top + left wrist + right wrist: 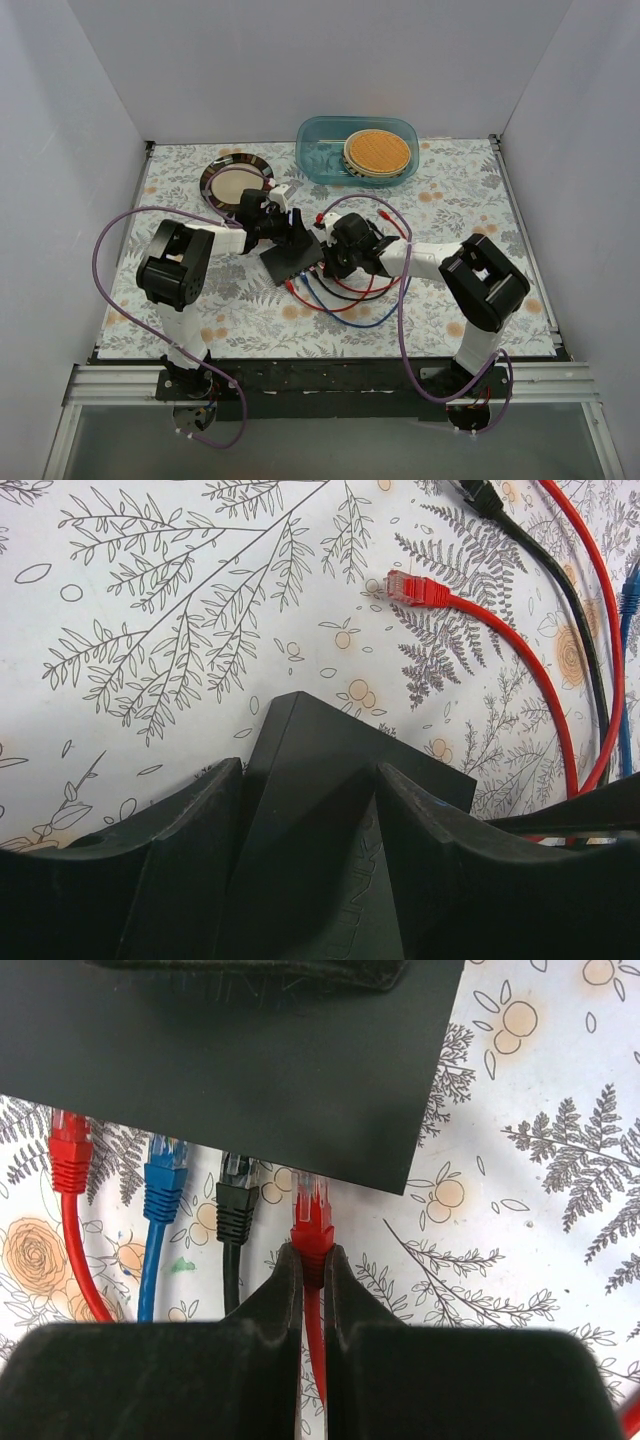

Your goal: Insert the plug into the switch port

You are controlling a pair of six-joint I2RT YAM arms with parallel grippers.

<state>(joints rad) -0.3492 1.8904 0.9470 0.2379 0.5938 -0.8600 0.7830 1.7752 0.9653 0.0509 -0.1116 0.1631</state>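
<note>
The right gripper [312, 1265] pinches the red plug [312, 1222], whose tip is at the edge of the dark box [230, 1060]. The left gripper [310, 780] squeezes that box.

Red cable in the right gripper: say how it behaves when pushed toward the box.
The red cable probably flops: it trails in loose loops, so pushing the cord would buckle it. The red plug looks rigid; the right gripper pinching it should carry the push. The dark grey box, clamped in the left gripper, likely stays put.
</note>
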